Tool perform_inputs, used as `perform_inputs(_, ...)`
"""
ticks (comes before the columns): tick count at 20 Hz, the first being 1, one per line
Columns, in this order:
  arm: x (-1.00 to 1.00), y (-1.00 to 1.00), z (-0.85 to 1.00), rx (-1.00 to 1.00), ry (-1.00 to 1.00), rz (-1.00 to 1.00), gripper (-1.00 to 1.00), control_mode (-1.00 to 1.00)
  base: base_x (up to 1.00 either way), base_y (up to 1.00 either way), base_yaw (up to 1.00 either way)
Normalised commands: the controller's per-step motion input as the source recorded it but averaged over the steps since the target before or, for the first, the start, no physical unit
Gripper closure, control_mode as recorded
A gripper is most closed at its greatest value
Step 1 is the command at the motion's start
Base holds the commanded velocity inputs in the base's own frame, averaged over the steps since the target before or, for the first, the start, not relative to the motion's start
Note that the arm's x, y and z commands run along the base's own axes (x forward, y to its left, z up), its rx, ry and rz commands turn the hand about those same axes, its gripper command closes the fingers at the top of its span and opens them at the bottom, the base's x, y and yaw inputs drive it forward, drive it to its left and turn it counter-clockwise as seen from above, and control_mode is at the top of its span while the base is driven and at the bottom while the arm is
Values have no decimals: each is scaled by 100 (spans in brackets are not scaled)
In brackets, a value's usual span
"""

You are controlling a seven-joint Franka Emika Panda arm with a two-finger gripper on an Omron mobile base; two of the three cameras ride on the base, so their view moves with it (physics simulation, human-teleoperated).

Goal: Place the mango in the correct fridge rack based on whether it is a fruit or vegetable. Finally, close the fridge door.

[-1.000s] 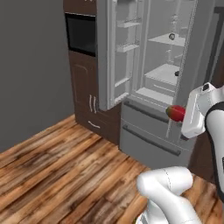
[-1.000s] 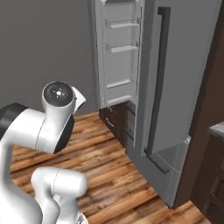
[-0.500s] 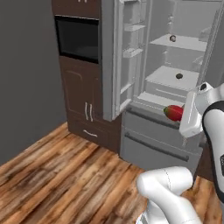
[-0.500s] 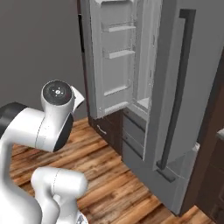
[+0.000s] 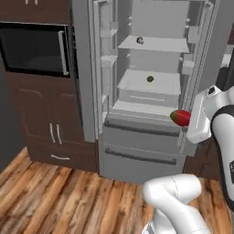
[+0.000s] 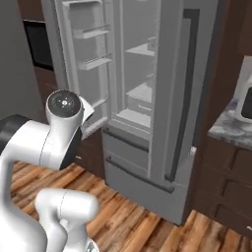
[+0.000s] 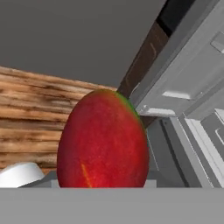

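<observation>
The mango [image 5: 179, 117], red with a green end, hangs in front of the open fridge at the height of its lowest shelf [image 5: 137, 109]. My gripper [image 5: 186, 122] is shut on it from the right. In the hand view the mango [image 7: 103, 140] stands large between the hidden fingertips. The fridge door [image 6: 170, 98], plain grey with a long dark bar handle [image 6: 178, 101], stands open at the right. Its inner bins [image 5: 192, 34] show beside the shelves.
The other fridge door [image 5: 98, 68] stands open on the left, with bins. Small dark items lie on two shelves [image 5: 150, 79] [image 5: 140, 40]. Grey drawers [image 5: 141, 146] sit below. A black microwave [image 5: 34, 48] is on the left, a stone counter [image 6: 231, 128] on the right.
The whole picture has shifted: the base has moved left and turned right, so the fridge now looks more head-on. The mango stays in my gripper.
</observation>
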Motion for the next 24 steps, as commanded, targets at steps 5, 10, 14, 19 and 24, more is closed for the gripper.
perform_inputs(5,0,0,0,0,0,0,100,100,61,41,-60)
perform_inputs(10,0,0,0,0,0,0,100,100,58,47,-56)
perform_inputs(14,0,0,0,0,0,0,100,100,46,62,-45)
perform_inputs(19,0,0,0,0,0,0,100,100,42,63,-28)
perform_inputs(24,0,0,0,0,0,0,100,100,59,22,-11)
